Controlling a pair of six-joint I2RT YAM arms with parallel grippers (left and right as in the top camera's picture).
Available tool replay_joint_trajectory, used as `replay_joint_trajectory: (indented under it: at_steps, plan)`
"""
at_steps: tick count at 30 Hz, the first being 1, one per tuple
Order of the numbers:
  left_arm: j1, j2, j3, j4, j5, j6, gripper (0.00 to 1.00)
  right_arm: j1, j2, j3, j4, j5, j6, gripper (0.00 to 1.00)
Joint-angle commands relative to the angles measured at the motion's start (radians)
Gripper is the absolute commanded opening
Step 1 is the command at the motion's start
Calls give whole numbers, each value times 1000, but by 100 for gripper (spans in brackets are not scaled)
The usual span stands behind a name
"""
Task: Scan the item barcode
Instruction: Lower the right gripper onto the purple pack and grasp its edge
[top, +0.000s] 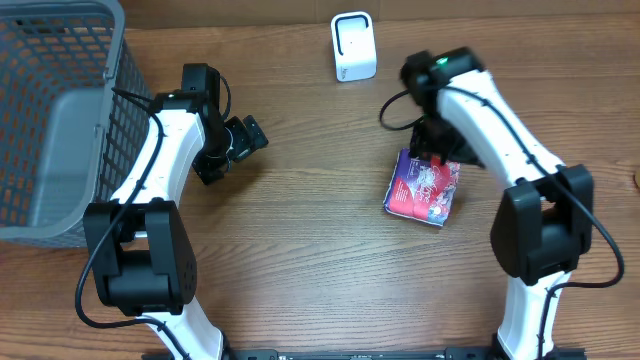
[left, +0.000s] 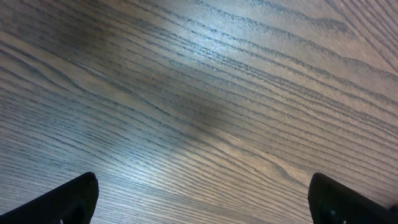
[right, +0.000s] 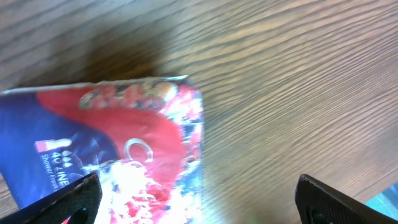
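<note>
Basket (top: 60, 120) sits at the left edge of the table (top: 300, 250) and is not in play. Left gripper (top: 237, 150) hangs over bare wood left of centre, jaws spread wide with nothing between them.

Scanner (top: 353, 47) stands at the far edge, about midway along. Packet (top: 423, 188) lies flat right of centre, well in front of the scanner and off to its right. Right gripper (right: 199, 205) hovers over the packet's far end, released and holding nothing.

Step in hand looks like the right-arm pick.
- Line the jaws across the packet's short side and come down until the fingers straddle both edges, rather than landing on top.
- The pack looks soft, so a pinch near one end should leave both faces unobstructed.
- After the lift, turn it until the code faces the scanner's front.
- The left arm is best kept out of that path.

Hard to make out:
- No barcode shows on the upper face. It is probably underneath, but that is a guess.
- In the overhead view the right arm covers its own fingers and the packet's far edge.
- The right wrist view crops the packet at the left and bottom, and the print is blurred.
- The gap between the fingers and the packet can't be judged.
- A teal sliver (right: 387, 200) at that view's lower right corner can't be identified.
</note>
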Motion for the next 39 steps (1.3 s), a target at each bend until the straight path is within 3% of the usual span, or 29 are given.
replay_joint_trajectory:
  at_steps: [1, 11, 18, 24, 29, 39]
  plan:
    - [-2, 1, -10, -6, -10, 24, 100, -59, -44, 40, -13, -146, -165, 100]
    - [-2, 1, -10, -16, -10, 36, 100, -354, -76, 5, -37, -735, -562, 99]
    - [-2, 1, -10, -12, -10, 36, 100, -470, -76, -210, -29, -1115, -909, 93]
    - [-2, 1, -10, -13, -9, 36, 100, -475, -76, -391, 158, -1122, -845, 91]
    - [-2, 1, -10, -13, -9, 36, 100, -475, -76, -489, 328, -971, -663, 90]
    - [-2, 1, -10, -11, -8, 35, 100, -420, -75, -521, 438, -850, -551, 86]
